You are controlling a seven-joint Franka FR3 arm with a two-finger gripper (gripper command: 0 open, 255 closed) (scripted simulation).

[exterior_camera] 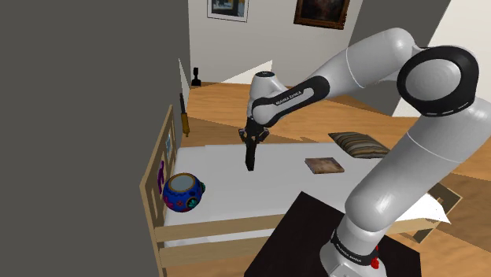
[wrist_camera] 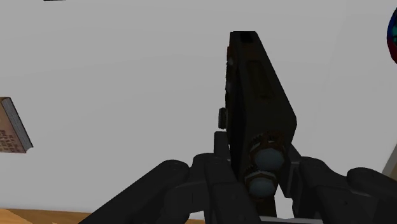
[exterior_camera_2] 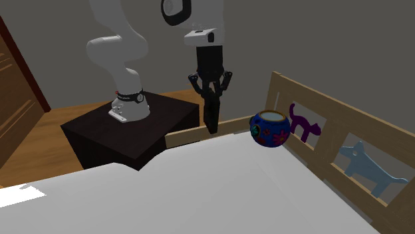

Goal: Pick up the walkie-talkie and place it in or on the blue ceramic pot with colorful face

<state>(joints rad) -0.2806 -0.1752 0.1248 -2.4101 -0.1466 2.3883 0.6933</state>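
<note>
The walkie-talkie [exterior_camera: 250, 160] [exterior_camera_2: 211, 114] is a dark, long slab hanging above the white bed [exterior_camera: 236, 185], clear of the sheet. My gripper [exterior_camera: 252, 140] [exterior_camera_2: 211, 90] [wrist_camera: 257, 164] is shut on its upper end, near the two round knobs, and the body [wrist_camera: 257, 95] sticks out past the fingers [wrist_camera: 219, 159]. The blue pot [exterior_camera: 183, 193] [exterior_camera_2: 269, 127], painted with coloured shapes, stands upright on the bed by the wooden end board. It sits toward the shoulder view's left of the gripper and lower. A sliver of the pot [wrist_camera: 393, 28] shows at the wrist view's edge.
A brown book [exterior_camera: 325, 165] [wrist_camera: 13, 130] and a striped cushion [exterior_camera: 358, 144] lie on the bed's far side. The wooden end board [exterior_camera_2: 346, 149] with cut-out animals rises right behind the pot. A low wooden rail [exterior_camera: 220, 230] runs between bed and black stand [exterior_camera: 303, 236].
</note>
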